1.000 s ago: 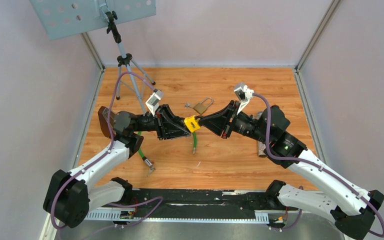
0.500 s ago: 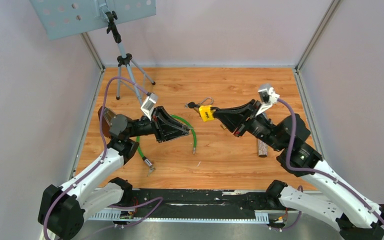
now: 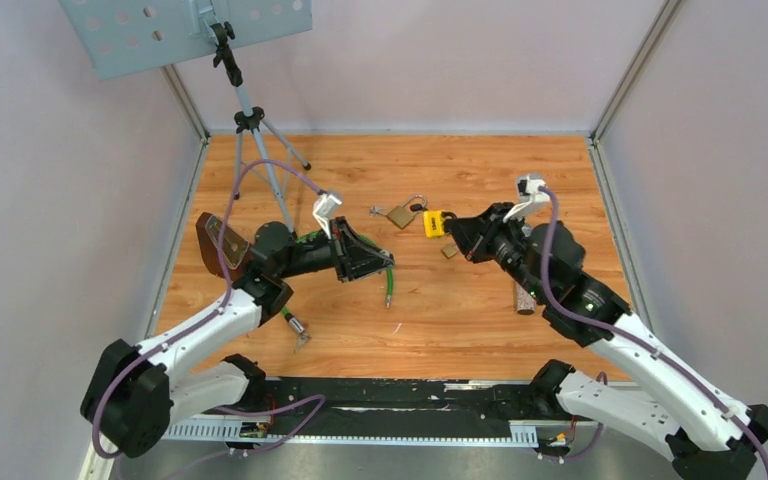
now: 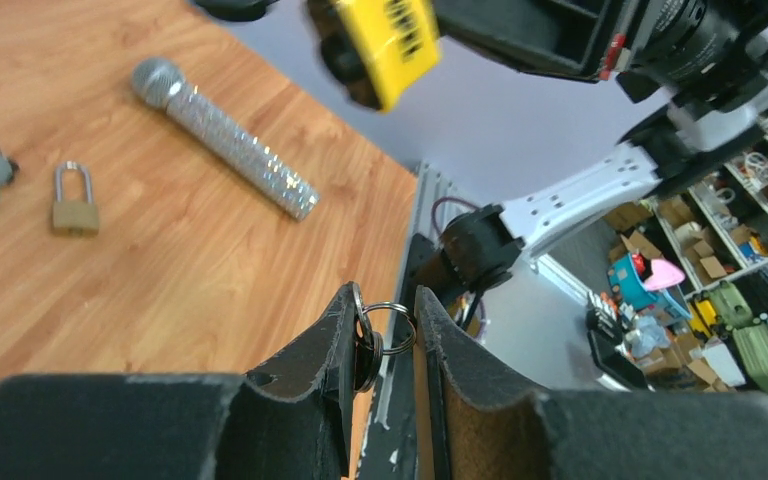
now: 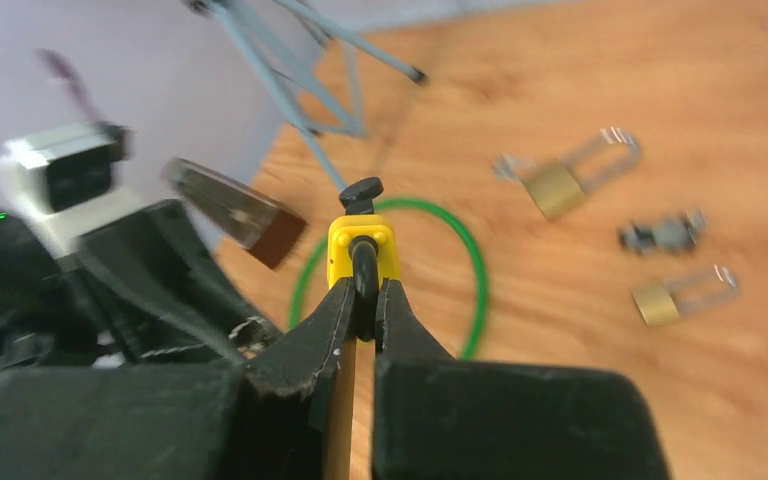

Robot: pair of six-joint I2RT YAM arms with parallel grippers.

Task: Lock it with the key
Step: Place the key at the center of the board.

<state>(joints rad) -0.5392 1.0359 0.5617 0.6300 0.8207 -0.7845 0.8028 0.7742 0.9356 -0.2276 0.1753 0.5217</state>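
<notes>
My right gripper (image 3: 452,226) is shut on the black shackle (image 5: 363,272) of a yellow padlock (image 3: 434,222), held above the table's middle. In the right wrist view the padlock (image 5: 362,250) points away, with a black key head (image 5: 360,191) at its far end. My left gripper (image 3: 384,263) sits lower left of the padlock, apart from it. In the left wrist view it (image 4: 383,318) is shut on a metal key ring (image 4: 392,328) with a dark key head against the left finger. The padlock (image 4: 385,42) hangs above and ahead.
A brass padlock (image 3: 401,213) and loose keys (image 3: 375,210) lie behind the grippers. A small brass padlock (image 3: 449,251) and a glittery microphone (image 3: 525,296) lie right. A green cable (image 3: 388,283) lies under my left gripper. A tripod (image 3: 250,125) stands back left, a brown block (image 3: 214,240) by my left arm.
The grippers met at the yellow padlock a second ago. The right gripper has carried it down and to the right. The left gripper drew back, then moved slightly right.
</notes>
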